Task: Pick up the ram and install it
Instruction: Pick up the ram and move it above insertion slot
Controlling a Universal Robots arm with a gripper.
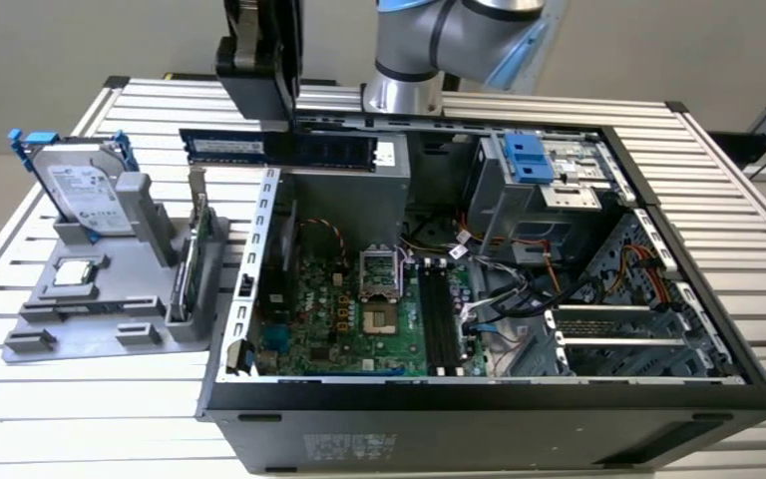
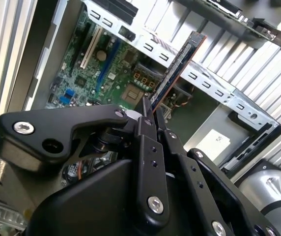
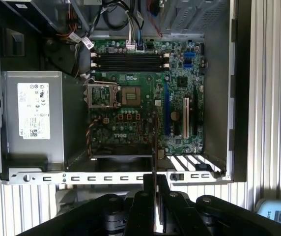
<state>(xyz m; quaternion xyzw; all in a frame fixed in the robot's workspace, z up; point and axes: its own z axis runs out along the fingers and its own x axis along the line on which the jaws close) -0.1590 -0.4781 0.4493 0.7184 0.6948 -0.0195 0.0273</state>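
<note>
- Tabletop of silver ribbed aluminium slats (image 1: 91, 419) carries an open black computer case (image 1: 490, 424). Toward the exterior view's left stands a grey plastic holder (image 1: 37, 334) with a silver boxy hard drive (image 1: 84, 195) upright in it. A plain grey wall (image 1: 77, 40) lies behind.
- The black two-fingered gripper (image 1: 270, 122) is clamped on the ram (image 1: 336, 152), a long, narrow dark blue circuit-board stick. It holds the ram level in the air over the case's left edge, well apart from the black memory slots (image 1: 439, 314).
- In the second wrist view the ram (image 2: 177, 69) juts edge-on from between the fingers (image 2: 148, 147), so its chips cannot be made out.
- The exterior view's top edge cuts off the gripper's body.
</note>
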